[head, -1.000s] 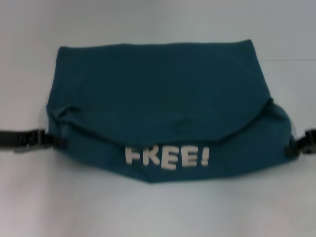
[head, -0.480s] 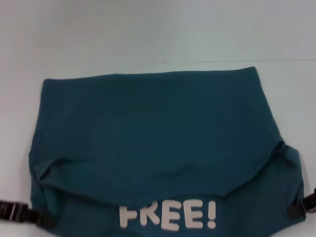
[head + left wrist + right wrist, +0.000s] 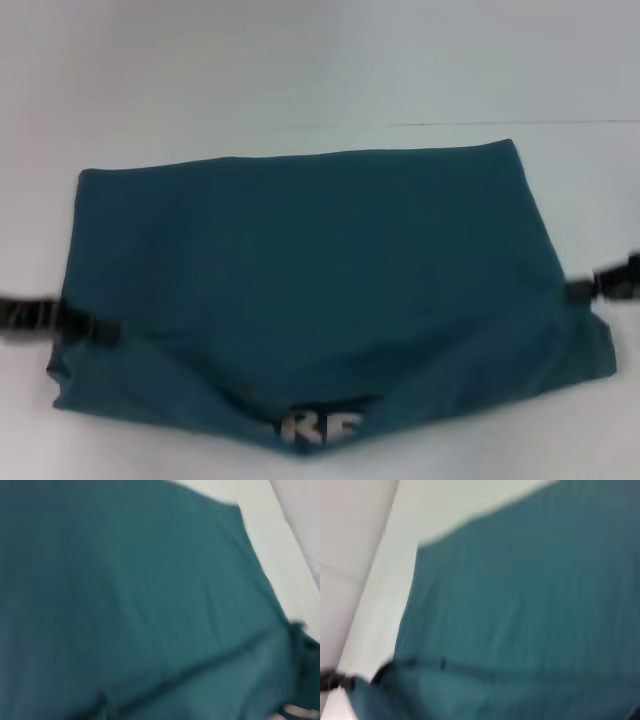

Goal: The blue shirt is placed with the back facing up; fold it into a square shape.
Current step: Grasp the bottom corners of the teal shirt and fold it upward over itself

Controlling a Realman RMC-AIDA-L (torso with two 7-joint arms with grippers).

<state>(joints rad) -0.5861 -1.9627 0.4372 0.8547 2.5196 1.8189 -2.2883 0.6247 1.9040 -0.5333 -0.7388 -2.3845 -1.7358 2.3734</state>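
Note:
The blue shirt [image 3: 320,260] lies partly folded on the white table, a wide teal shape. Only the white letters "RE" [image 3: 318,428] show at its near edge, under the overlapping layer. My left gripper [image 3: 100,328] meets the shirt's left side edge and my right gripper [image 3: 582,290] meets its right side edge, each pinching the cloth where the fold line runs. Both are blurred. Teal cloth [image 3: 125,605] fills most of the left wrist view, and the same cloth [image 3: 530,605] fills most of the right wrist view, with a crease running across each.
White table [image 3: 300,70] surrounds the shirt on all sides. A thin dark seam line [image 3: 450,124] runs across the table just beyond the shirt's far edge.
Both grippers moved away from me along the shirt's sides. The plain layer now covers most of the "FREE!" lettering, leaving only "RE" showing.

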